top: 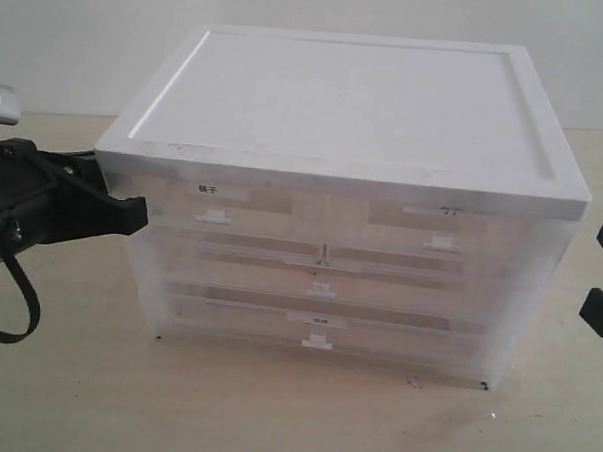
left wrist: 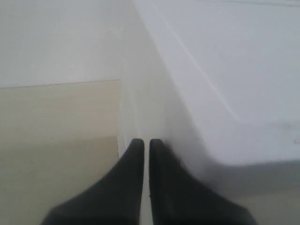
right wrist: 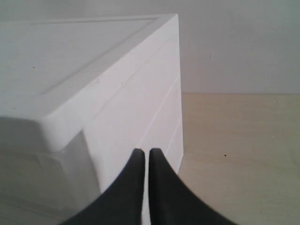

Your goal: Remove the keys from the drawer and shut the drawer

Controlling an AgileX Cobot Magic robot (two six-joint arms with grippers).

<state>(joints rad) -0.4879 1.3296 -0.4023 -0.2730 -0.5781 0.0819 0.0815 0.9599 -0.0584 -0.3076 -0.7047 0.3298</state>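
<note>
A white, frosted drawer cabinet (top: 344, 178) stands in the middle of the table. All its drawers (top: 321, 287) look pushed in. The keys are hidden; through the cloudy fronts I cannot make them out. My left gripper (top: 140, 215) is shut and empty, its tips right at the cabinet's left front corner (left wrist: 140, 117), just under the lid. Seen from the left wrist, the left gripper (left wrist: 142, 143) has its fingers almost together. My right gripper (top: 602, 304) is only partly in frame, off the cabinet's right side. In the right wrist view the right gripper (right wrist: 146, 152) is shut, pointing at the cabinet's side wall (right wrist: 140, 117).
The cabinet has a flat white lid (top: 347, 93) with a raised rim. Small white pull tabs (top: 214, 217) mark each drawer front. Light wooden tabletop (top: 64, 396) runs around the cabinet, and a pale wall (top: 70, 36) stands behind it.
</note>
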